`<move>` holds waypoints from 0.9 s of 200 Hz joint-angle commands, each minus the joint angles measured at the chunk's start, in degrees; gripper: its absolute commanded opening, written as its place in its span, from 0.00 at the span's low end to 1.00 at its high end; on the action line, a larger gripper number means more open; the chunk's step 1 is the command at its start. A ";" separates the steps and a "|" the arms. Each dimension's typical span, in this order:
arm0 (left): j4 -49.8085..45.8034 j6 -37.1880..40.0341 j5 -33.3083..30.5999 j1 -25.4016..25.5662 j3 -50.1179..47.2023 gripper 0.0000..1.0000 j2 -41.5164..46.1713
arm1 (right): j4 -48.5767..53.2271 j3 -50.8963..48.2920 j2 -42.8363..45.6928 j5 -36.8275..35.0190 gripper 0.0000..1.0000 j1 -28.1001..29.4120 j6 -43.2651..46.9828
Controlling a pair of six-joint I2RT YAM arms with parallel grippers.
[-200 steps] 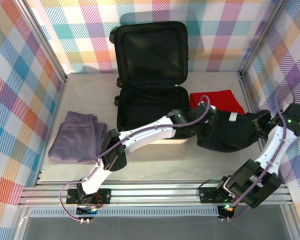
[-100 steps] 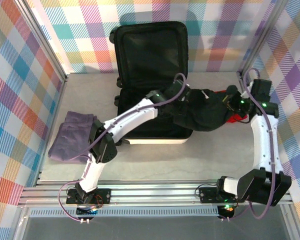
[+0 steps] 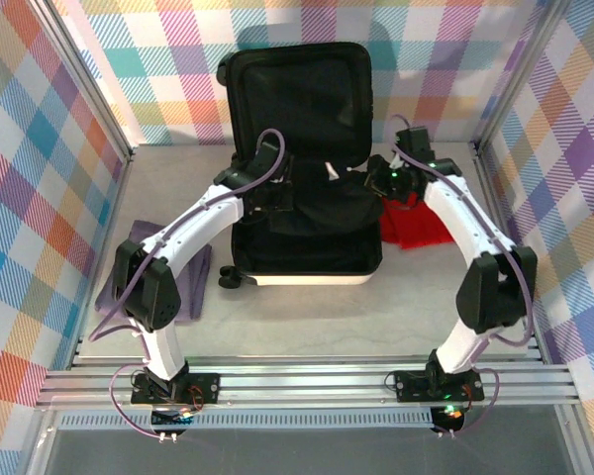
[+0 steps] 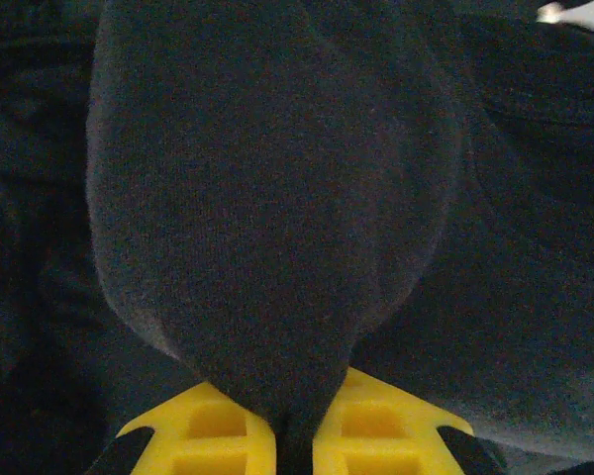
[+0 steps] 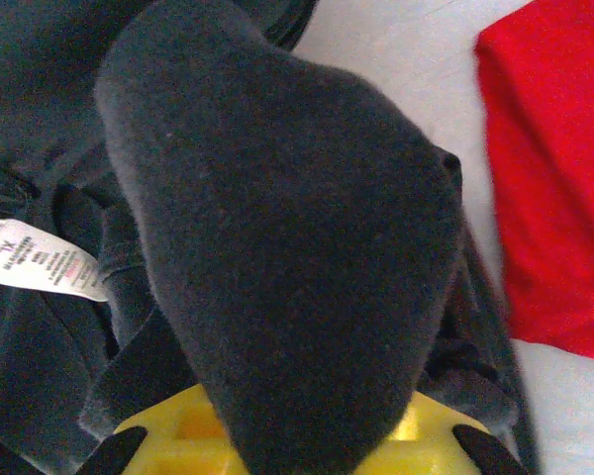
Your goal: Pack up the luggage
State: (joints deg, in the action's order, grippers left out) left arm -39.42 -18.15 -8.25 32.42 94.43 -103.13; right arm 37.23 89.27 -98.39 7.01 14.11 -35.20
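The small white hard-shell suitcase [image 3: 307, 280] lies open at the back middle of the grey table [image 3: 307, 322]. Its lid is propped against the plaid rear wall [image 3: 455, 59], and bare table runs along its front edge. A folded red cloth [image 3: 421, 226] lies just beside its right edge, a folded purple cloth [image 3: 119, 282] near its left. A second ago the black soft fabric garment [image 3: 327, 213] hung right of the case; now it is over the black-lined lower half, pinched by the left fingers [image 4: 218, 426] and right fingers [image 5: 188, 430].
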 commanded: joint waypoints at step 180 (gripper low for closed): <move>6.34 -0.30 -2.81 -7.35 -10.04 0.57 -2.44 | -0.24 11.81 -17.63 0.14 0.53 3.42 1.47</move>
State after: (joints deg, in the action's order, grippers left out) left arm -32.84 -18.41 -8.73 25.96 83.96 -105.75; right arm 36.07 98.02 -116.25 7.88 17.28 -35.33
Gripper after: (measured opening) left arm 0.455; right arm 0.445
